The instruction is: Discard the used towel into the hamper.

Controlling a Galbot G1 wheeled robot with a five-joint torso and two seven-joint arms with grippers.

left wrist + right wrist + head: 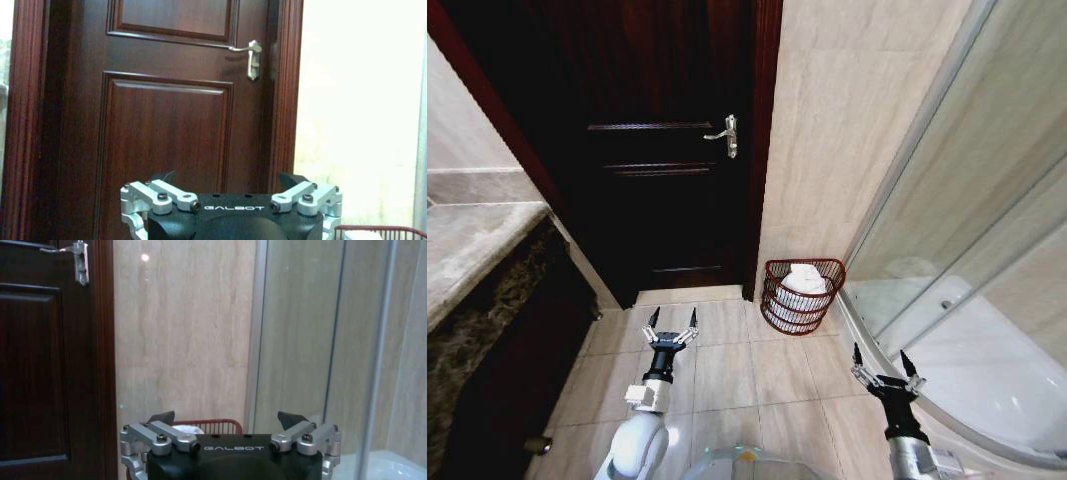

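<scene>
The hamper (803,300), a small reddish-brown wire basket, stands on the floor against the beige wall, between the door frame and the shower glass. A white towel (805,279) lies bunched inside it. My left gripper (673,322) hangs open and empty over the floor tiles, to the left of the hamper and nearer to me. My right gripper (882,360) is open and empty too, nearer to me than the hamper and a little to its right. The right wrist view looks past the right gripper (227,417) to the hamper (217,425) rim and the towel (187,429). The left gripper (228,177) faces the door, with the hamper (383,230) rim at the picture's corner.
A dark wooden door (667,150) with a silver handle (727,134) stands shut ahead. A curved glass shower enclosure (957,300) runs along the right. A stone counter (472,245) over a dark cabinet lines the left. Beige floor tiles (727,370) lie between them.
</scene>
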